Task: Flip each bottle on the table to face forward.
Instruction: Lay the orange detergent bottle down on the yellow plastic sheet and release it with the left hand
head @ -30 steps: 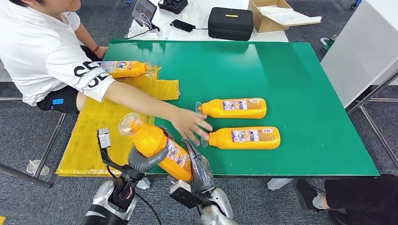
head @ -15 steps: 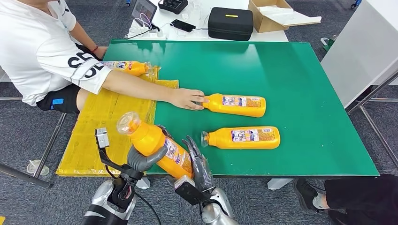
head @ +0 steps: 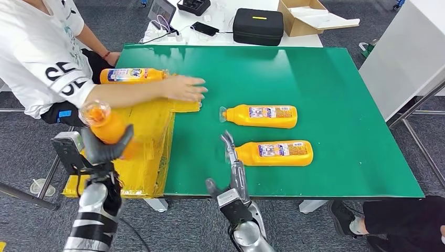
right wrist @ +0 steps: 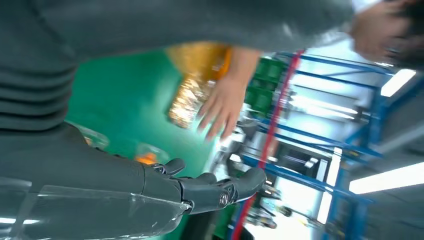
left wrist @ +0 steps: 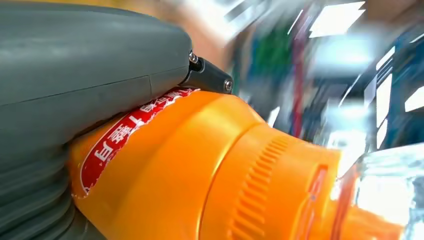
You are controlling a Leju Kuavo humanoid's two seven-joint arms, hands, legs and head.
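The left hand point(head: 105, 147) at about 8 o'clock grips a smooth orange plastic bottle point(head: 105, 126) with a ribbed collar and clear cap, tilted over crinkly yellow sheeting point(head: 152, 131) on the table's left end. The right hand point(head: 233, 163) at 6 o'clock holds nothing, fingers straight and apart, just beside the nearer of two capped bottles point(head: 273, 153) point(head: 260, 116) lying flat on the green mat. A person's hand point(head: 183, 87) hovers at 11 o'clock by a fourth bottle point(head: 131, 75).

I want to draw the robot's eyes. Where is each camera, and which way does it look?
Head view: up high, looking down at the green table; both arms show.
Left wrist view: behind the left hand, facing its held orange bottle.
Right wrist view: behind the right hand, facing the person's hand.
Head and left wrist views share that bottle.
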